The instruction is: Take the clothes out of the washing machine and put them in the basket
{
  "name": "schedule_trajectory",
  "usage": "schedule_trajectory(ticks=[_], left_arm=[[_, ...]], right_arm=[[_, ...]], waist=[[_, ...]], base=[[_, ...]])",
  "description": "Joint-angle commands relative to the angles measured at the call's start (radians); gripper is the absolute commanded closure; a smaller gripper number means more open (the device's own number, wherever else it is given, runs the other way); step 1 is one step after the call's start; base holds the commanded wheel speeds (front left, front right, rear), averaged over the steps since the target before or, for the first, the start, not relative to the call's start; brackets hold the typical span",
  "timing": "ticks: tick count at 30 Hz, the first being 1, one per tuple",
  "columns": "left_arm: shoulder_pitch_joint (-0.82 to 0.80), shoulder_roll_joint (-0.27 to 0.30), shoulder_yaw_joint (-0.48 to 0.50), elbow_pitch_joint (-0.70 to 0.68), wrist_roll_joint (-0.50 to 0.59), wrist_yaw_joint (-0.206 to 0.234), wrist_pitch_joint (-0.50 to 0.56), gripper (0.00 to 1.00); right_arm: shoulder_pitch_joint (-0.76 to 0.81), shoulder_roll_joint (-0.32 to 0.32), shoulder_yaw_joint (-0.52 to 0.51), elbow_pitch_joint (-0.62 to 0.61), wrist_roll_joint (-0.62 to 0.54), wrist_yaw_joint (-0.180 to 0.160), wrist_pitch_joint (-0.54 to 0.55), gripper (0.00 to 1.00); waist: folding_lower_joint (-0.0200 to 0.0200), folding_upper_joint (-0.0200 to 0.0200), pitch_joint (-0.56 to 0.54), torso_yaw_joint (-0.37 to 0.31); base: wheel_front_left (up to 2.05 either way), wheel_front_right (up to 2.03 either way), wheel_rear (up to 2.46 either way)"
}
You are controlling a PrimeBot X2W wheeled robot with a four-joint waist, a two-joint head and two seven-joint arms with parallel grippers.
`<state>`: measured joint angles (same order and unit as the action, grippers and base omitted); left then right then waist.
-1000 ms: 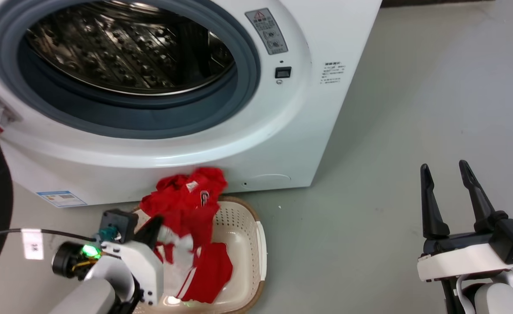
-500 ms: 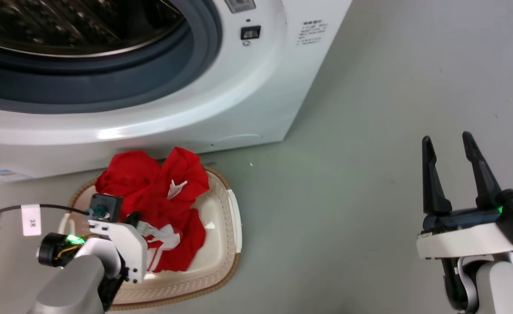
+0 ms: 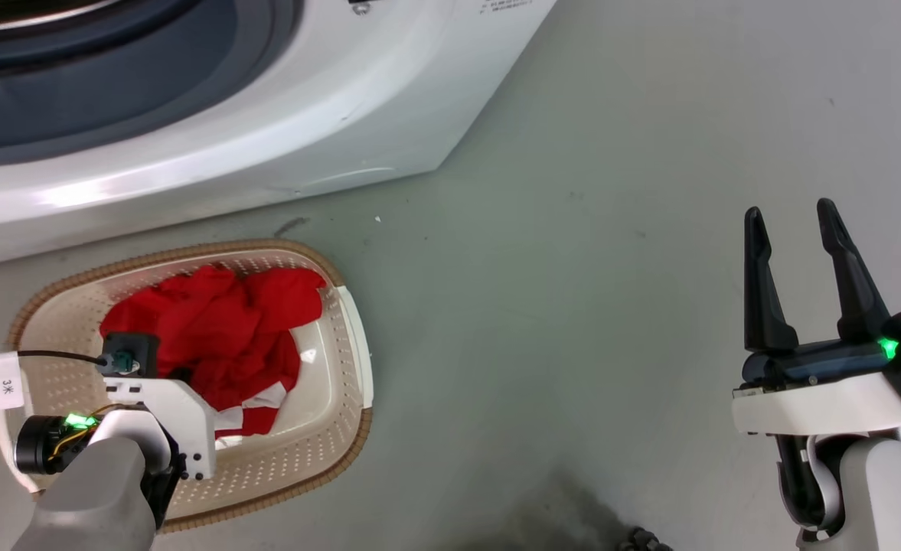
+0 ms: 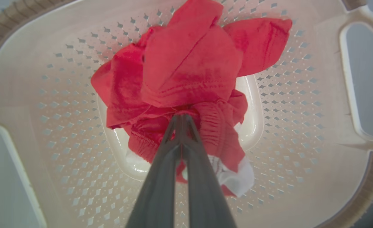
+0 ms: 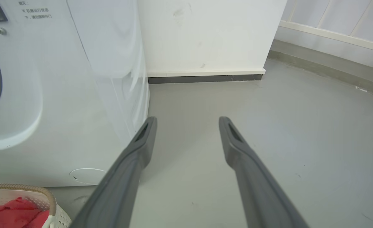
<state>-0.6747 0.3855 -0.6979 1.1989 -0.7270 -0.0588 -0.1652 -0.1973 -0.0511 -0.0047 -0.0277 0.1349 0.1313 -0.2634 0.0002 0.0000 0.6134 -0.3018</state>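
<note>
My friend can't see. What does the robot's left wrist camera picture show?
The left gripper, fingers shut, pinches a bundle of red clothes with a little white, inside the basket. The cream basket's holey walls ring the bundle, with a handle opening at each side.

A smooth grey floor (image 5: 268, 133) is spreading across the room, taking a soft, even light and showing a few small specks (image 3: 377, 220). At the back a white wall (image 5: 205, 34) is standing, carrying a faint smudge (image 5: 180, 12) high up. A dark skirting strip (image 5: 205, 78) is running along its foot under a thin white ledge. Off to one side a second, pale panelled wall (image 5: 341, 15) is slanting away, with a grey band (image 5: 325, 68) lying along its base. A dark shadow (image 3: 565, 509) is pooling on one patch of the floor.
</note>
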Motion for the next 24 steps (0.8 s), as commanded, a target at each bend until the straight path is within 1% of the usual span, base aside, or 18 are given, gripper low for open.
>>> schedule_trajectory(ticks=[1,9,10,11,17,21,24], left_arm=[[-0.019,-0.004,0.004,0.013,-0.004,-0.001,-0.008,1.00],[-0.055,-0.030,0.009,0.056,-0.019,-0.010,-0.019,1.00],[-0.056,-0.035,0.009,0.059,-0.020,-0.010,-0.020,0.80],[-0.057,-0.039,0.008,0.062,-0.021,-0.008,-0.023,0.00],[-0.052,-0.054,0.009,0.071,-0.023,-0.004,-0.064,0.00],[-0.045,-0.069,0.014,0.065,-0.023,-0.010,-0.089,0.00],[-0.040,-0.075,0.023,0.035,-0.017,-0.012,-0.099,0.00]], right_arm=[[-0.014,0.002,0.001,-0.006,0.005,-0.001,-0.002,0.00],[-0.026,0.002,0.000,-0.003,0.001,-0.001,-0.002,0.00],[-0.028,0.002,0.001,-0.001,0.000,-0.001,-0.002,0.00],[-0.029,0.002,0.001,0.002,-0.001,-0.001,-0.002,0.00],[-0.030,0.002,0.003,0.017,-0.010,-0.001,-0.002,0.00],[-0.019,0.002,-0.005,0.027,-0.022,-0.001,-0.002,0.00],[-0.012,0.001,-0.015,0.037,-0.032,-0.001,-0.002,0.00]], waist=[[-0.0002,0.0000,0.025,-0.011],[-0.0002,0.0000,0.049,-0.001],[-0.0002,0.0000,0.046,0.001],[-0.0002,0.0000,0.041,0.004],[-0.0002,0.0000,-0.018,0.021],[-0.0002,0.0000,-0.081,0.042],[-0.0002,0.0000,-0.137,0.064]], base=[[0.00,0.00,0.00],[0.00,0.00,0.00],[0.00,0.00,0.00],[0.00,0.00,0.00],[0.00,0.00,0.00],[0.00,0.00,0.00],[0.00,0.00,0.00]])
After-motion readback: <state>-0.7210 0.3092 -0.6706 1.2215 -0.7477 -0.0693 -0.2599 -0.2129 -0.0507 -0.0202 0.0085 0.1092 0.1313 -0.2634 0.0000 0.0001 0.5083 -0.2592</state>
